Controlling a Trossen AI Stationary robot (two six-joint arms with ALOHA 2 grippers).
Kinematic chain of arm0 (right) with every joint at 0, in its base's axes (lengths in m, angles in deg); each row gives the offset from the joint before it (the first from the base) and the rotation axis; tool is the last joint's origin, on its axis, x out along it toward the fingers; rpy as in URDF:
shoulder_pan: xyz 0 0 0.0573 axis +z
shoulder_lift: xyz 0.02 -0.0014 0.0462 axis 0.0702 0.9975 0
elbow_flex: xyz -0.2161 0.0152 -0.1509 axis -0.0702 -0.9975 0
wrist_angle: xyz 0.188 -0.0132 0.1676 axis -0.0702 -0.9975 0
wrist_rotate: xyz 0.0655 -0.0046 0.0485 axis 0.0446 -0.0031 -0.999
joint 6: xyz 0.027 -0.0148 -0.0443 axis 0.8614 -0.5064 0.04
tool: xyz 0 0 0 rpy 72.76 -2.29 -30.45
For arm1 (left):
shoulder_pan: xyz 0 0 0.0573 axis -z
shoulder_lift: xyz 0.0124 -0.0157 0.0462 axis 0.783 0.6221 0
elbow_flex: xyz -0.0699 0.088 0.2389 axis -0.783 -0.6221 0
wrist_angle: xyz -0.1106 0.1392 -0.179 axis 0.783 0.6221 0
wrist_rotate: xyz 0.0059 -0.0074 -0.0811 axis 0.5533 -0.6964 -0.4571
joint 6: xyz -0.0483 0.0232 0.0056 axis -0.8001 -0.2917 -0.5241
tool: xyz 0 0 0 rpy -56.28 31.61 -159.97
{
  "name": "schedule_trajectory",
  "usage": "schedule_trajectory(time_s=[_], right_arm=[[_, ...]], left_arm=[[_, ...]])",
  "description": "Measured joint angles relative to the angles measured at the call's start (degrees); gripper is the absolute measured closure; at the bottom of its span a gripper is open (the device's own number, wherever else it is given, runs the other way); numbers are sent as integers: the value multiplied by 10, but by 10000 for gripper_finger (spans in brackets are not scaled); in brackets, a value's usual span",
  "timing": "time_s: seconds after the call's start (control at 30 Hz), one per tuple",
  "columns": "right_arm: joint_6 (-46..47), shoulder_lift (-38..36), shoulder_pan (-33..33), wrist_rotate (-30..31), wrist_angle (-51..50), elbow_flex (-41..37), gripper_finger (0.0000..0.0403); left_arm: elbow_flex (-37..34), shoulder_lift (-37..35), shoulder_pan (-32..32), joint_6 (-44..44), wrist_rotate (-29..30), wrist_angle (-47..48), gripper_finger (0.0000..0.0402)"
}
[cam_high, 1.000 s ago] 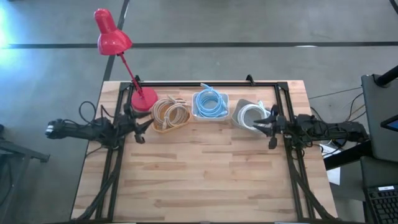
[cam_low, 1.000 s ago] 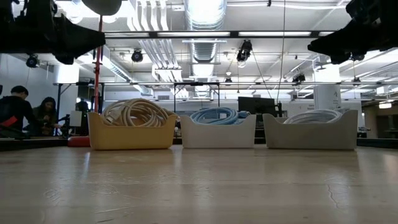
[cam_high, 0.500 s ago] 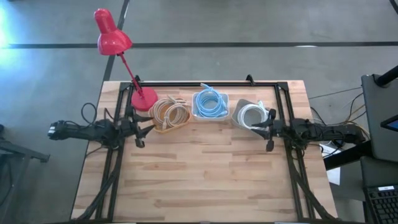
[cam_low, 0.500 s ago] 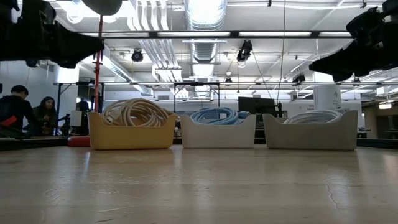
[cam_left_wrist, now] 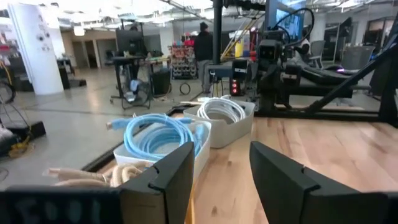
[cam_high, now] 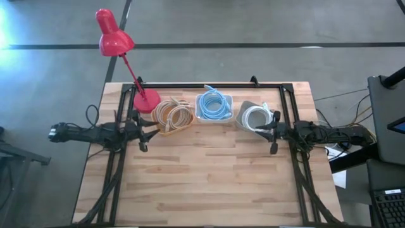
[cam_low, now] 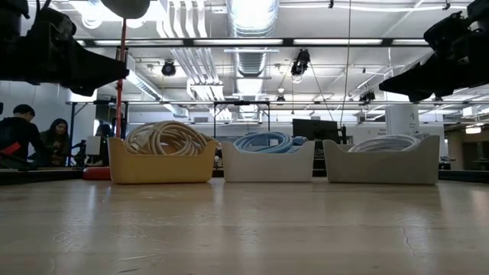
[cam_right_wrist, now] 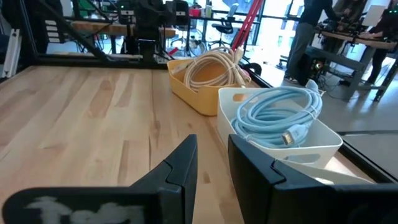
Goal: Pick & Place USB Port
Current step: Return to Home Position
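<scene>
Three bins stand in a row along the table's far side: a yellow bin of coiled beige cable, a white bin of coiled light-blue cable, and a grey bin of coiled white cable. A plug of the blue cable lies on top of its coil. My left gripper hovers open just left of the yellow bin, above the table. My right gripper hovers open, with a narrow gap, just right of the grey bin. Neither touches anything.
A red desk lamp stands on its base at the far left corner, beside the yellow bin. A black frame runs along the far edge and both sides. The wooden tabletop lies in front of the bins. People sit beyond the table.
My right gripper has come down a little. My left gripper has also sunk slightly beside the yellow bin. The bins and cables have stayed where they were.
</scene>
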Motion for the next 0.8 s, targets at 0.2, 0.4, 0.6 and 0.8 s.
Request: schedule_trajectory(time_s=[0.2,0.4,0.6,0.8], right_arm=[[2,0,0,0,0,0,319],[17,0,0,0,0,0,319],[45,0,0,0,0,0,319],[45,0,0,0,0,0,319]], left_arm=[[0,0,0,-9,1,4,225],[0,0,0,-8,1,5,225],[-1,0,0,-8,1,5,225],[-1,0,0,-8,1,5,225]])
